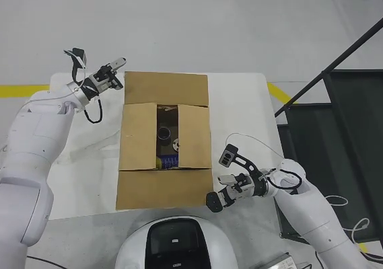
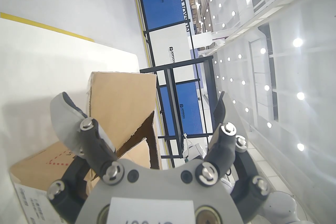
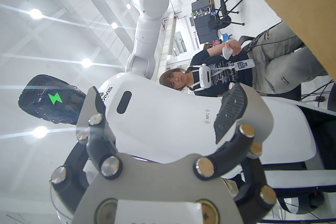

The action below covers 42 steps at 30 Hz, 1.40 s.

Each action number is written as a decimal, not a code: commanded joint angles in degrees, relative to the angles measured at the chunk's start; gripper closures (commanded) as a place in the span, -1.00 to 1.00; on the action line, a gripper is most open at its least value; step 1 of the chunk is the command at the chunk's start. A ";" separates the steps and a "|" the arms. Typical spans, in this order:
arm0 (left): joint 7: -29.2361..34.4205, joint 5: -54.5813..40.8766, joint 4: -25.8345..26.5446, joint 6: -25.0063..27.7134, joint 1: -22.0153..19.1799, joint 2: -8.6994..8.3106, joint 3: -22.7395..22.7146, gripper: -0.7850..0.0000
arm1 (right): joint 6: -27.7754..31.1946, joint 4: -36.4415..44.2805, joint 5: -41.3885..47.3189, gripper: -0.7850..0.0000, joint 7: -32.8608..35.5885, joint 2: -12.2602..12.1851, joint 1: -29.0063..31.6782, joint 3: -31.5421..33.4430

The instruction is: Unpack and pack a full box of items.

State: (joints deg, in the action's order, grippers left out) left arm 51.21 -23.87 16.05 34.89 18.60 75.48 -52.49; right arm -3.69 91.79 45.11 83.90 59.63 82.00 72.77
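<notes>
Cardboard box (image 1: 139, 138) sits mid-desk (image 1: 239, 107). Its two side flaps are folded inward with a gap between them. In the gap: a dark can (image 1: 165, 131) and a blue item (image 1: 169, 161) inside the box.

Left gripper (image 1: 114, 67) is just beside the box's far left corner, fingers spread, empty. Right gripper (image 1: 221, 179) is off the box's near right corner, likewise spread and empty.

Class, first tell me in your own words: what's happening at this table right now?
A two-armed robot is working at a cardboard box on the white table. Its flaps are partly open, and a few items show through the gap. The left tool sits open by the box's far corner, the right tool open by its near corner. Neither holds anything.
</notes>
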 commanded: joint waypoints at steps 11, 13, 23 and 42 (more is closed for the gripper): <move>-6.23 4.81 2.93 -0.58 1.81 -0.83 0.38 -1.00 | -0.24 1.74 -0.59 -1.00 -3.64 -0.16 0.75 0.67; -9.15 7.66 3.97 -0.46 2.55 -1.40 0.51 -1.00 | 1.24 1.55 -0.85 -1.00 -6.63 -0.38 1.40 2.78; -14.98 11.42 10.47 -2.78 6.94 -1.62 0.57 -1.00 | 4.93 0.49 -7.97 -1.00 -15.95 -1.46 6.79 9.00; -7.69 2.45 7.82 0.26 4.28 1.33 -1.49 -1.00 | 4.28 0.17 -11.76 -1.00 -18.72 -0.37 8.84 -1.84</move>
State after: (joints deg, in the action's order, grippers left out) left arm 42.43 -20.66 23.95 34.74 22.82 76.91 -53.54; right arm 0.54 92.08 31.79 64.68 59.05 91.25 72.04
